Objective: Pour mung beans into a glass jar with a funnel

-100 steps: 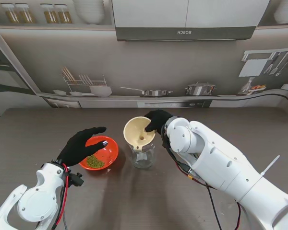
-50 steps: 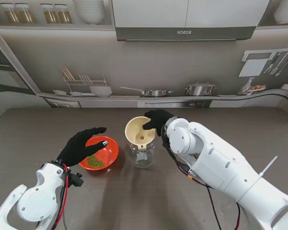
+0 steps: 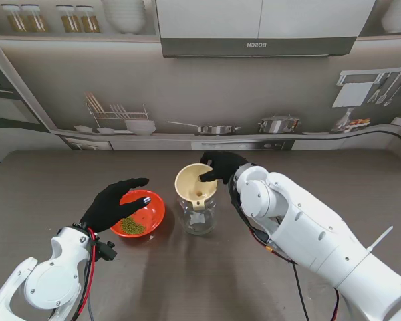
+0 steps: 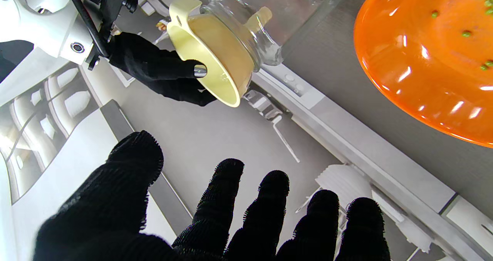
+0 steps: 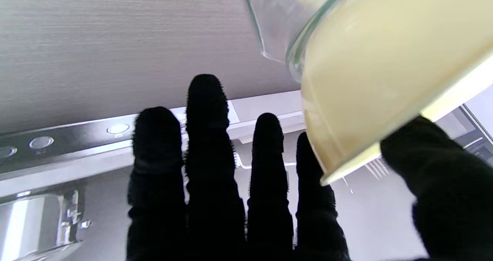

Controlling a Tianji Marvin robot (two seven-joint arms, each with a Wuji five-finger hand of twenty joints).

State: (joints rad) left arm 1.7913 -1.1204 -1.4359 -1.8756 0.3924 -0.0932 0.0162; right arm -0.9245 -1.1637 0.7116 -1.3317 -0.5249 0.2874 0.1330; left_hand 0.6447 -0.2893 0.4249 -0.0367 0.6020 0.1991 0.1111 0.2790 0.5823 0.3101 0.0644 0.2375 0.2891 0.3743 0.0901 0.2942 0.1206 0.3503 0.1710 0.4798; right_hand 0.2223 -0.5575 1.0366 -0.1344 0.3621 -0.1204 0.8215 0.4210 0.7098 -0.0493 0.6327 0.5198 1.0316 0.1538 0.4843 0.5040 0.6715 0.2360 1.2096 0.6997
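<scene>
Since a second ago the pale cream plastic funnel (image 3: 196, 186) has shifted slightly to the right and settled more squarely over the clear glass jar (image 3: 198, 217), its spout now down in the jar's mouth and its bowl tipped a little toward the left. The jar stands upright near the middle of the dark grey wooden table (image 3: 67, 174). In the left wrist view the funnel (image 4: 210, 57) rests against the rim of the jar (image 4: 246, 34), with its tab handle sticking out to one side.

The right hand in a black glove (image 3: 220, 165) is opening to let go of the funnel at its far right rim: in the left wrist view the thumb lies inside the bowl and the other fingers run behind the outer wall. From the right wrist the funnel's wall (image 5: 385, 72) fills one side of the picture, standing loosely between the opened thumb and the nearest finger, while the remaining fingers (image 5: 204, 145) stretch straight and close together, not touching the funnel.

Just to the left of the jar sits the shallow orange-red bowl (image 3: 149, 207), with a small heap of green mung beans (image 3: 131, 226) in its nearer part. The left hand, also in a black glove (image 3: 112, 202), hovers over the bowl's left rim with fingers spread and holding nothing; its wrist view shows all five fingertips (image 4: 231, 188) apart in the air.
</scene>
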